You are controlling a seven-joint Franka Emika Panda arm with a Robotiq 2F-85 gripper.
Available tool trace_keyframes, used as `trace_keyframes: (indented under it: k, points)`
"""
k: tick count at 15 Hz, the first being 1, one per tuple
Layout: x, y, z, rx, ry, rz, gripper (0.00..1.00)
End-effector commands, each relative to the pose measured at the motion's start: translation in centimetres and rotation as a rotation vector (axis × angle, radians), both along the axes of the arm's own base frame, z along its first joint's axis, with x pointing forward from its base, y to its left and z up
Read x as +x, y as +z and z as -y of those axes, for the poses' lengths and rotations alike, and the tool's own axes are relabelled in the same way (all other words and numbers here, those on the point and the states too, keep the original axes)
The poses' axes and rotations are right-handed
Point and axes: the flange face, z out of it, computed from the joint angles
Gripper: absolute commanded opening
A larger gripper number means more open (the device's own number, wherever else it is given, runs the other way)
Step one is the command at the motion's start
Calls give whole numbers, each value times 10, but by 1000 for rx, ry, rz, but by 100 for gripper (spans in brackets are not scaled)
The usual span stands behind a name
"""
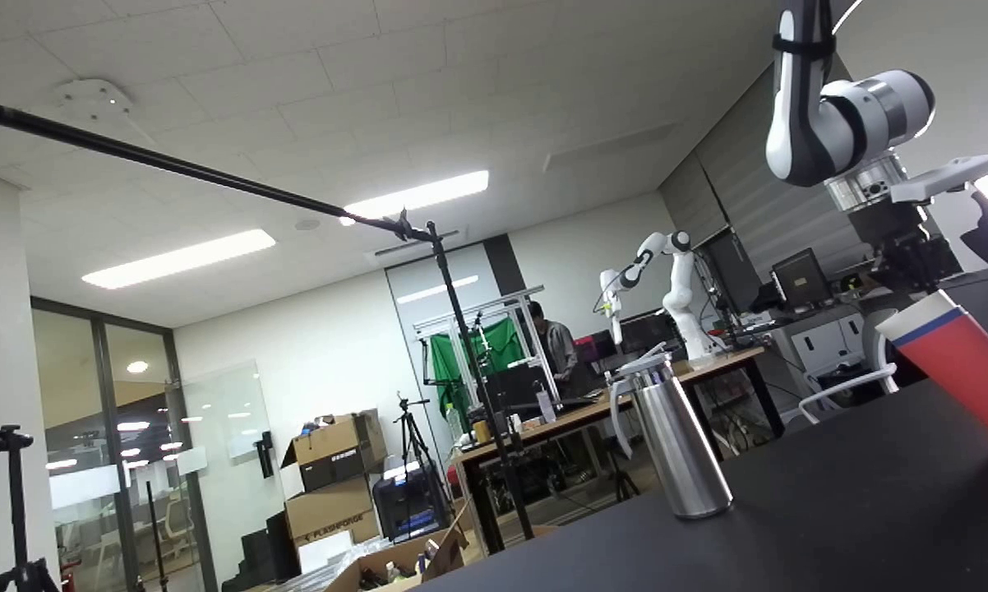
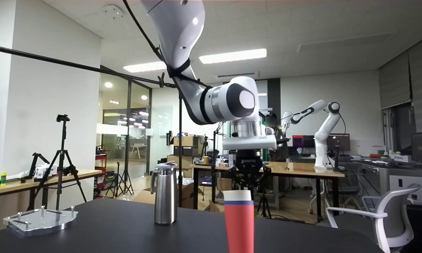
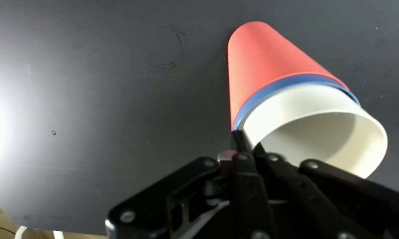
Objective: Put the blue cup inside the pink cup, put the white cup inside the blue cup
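The pink cup point(image 3: 266, 59) stands upright on the black table; it also shows in both exterior views point(image 1: 962, 362) point(image 2: 239, 228). The blue cup point(image 3: 272, 87) sits inside it, with only a thin blue band showing point(image 2: 239, 202). The white cup point(image 3: 295, 99) sits inside the blue cup, its upper part standing out above the blue rim point(image 2: 237, 195). My gripper point(image 3: 249, 142) is shut on the white cup's wall at the near-left of its rim, one finger inside and one outside. In an exterior view the fingertips are hidden behind the white cup.
A steel jug point(image 2: 166, 195) with a handle stands on the black table point(image 2: 126, 218) beyond the cups. A silver plate with metal posts point(image 2: 40, 221) lies at the table's left in an exterior view. A grey chair point(image 2: 393, 218) stands beside the table.
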Motion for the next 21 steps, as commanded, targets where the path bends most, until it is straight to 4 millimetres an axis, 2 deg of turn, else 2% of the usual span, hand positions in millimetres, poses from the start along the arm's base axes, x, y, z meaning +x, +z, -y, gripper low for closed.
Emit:
trace_keyframes:
  k: [1, 4, 12, 17, 18, 21]
  points:
    - [-4, 5, 1, -21, -26, 4, 29]
    - [-5, 12, 2, -19, -25, 19, 47]
    - [-5, 57, 6, -23, -28, 80, 100]
    - [-10, 69, 10, -50, -29, 57, 100]
    - [0, 62, 9, -30, -10, 78, 100]
    - [0, 60, 9, -31, -6, 75, 99]
